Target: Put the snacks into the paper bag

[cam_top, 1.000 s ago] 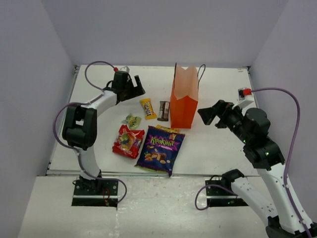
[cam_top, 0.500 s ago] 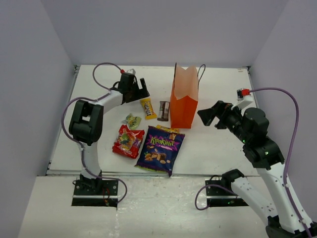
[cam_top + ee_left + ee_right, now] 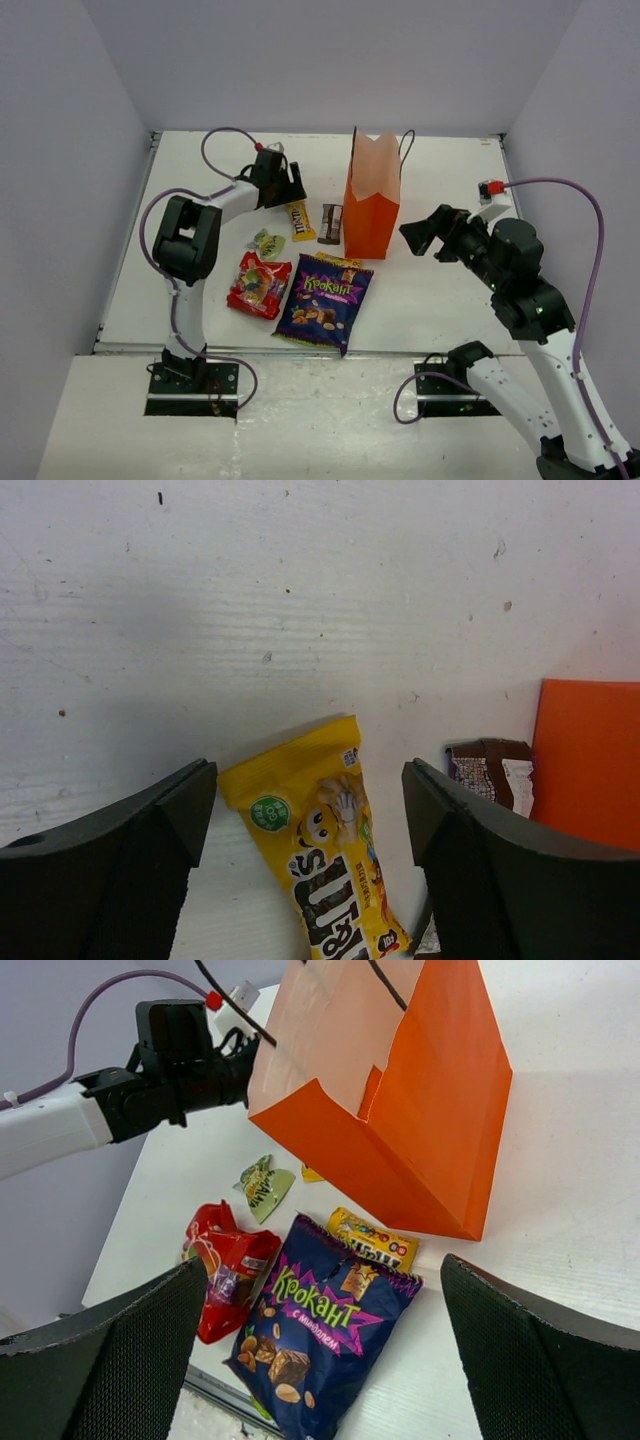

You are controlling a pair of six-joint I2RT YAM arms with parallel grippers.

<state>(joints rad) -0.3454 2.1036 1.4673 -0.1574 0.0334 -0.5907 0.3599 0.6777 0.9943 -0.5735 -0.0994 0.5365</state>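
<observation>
- Tall orange paper gift bag point(image 3: 372, 205) with black cord handles: upright mid-table, mouth up, unsupported. Likely to tip if brushed by an arm during a drop-in.
- Large dark purple glossy nut bag point(image 3: 324, 300): flat on the table, in front of the paper bag.
- Red glossy bag point(image 3: 259, 284): flat, just left of the purple one.
- Left gripper point(image 3: 308, 780): jaws apart, straddling the yellow pack, touching nothing.
- Right gripper point(image 3: 425, 232): spread wide, empty, near the paper bag's right side but apart from it.
- Orange packet point(image 3: 372, 1240): partly under the purple bag's top edge, at the paper bag's base.
- Small yellow candy pack point(image 3: 320, 850): flat between the left fingers. Thin and slick, so apt to skid or buckle out of a shallow pinch.
- Small brown bar point(image 3: 490, 770): beside the paper bag, close to the right-hand finger. Could be nudged on closing.
- Tiny green-yellow wrapper point(image 3: 266, 242): above the red bag, untouched.
</observation>
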